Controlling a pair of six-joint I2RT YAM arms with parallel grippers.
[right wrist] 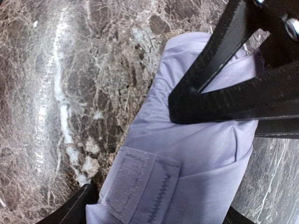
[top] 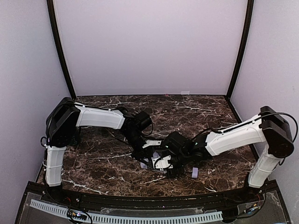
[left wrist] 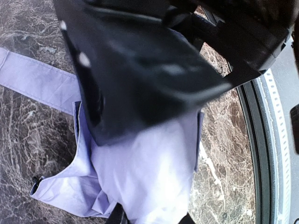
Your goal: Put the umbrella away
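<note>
The umbrella [top: 148, 164] lies folded as a pale lavender bundle on the dark marble table [top: 103, 158], at the middle near the front. Both grippers meet over it. In the left wrist view my left gripper [left wrist: 152, 218] is shut on the umbrella [left wrist: 154, 172] fabric, with the black body of the right gripper [left wrist: 154, 60] looming just above. In the right wrist view my right gripper [right wrist: 156, 217] is still closing, with a finger on each side of the umbrella [right wrist: 196, 154], close to its velcro tab [right wrist: 140, 186]. A small lavender handle [top: 195, 173] shows beside the right wrist.
Loose lavender fabric [left wrist: 37, 79] spreads left over the table. Black bars [right wrist: 224, 93], seemingly the left gripper, cross the bundle's far end. A black rail [top: 149, 200] runs along the front edge, close to the bundle. Pale walls [top: 149, 46] enclose the back and sides.
</note>
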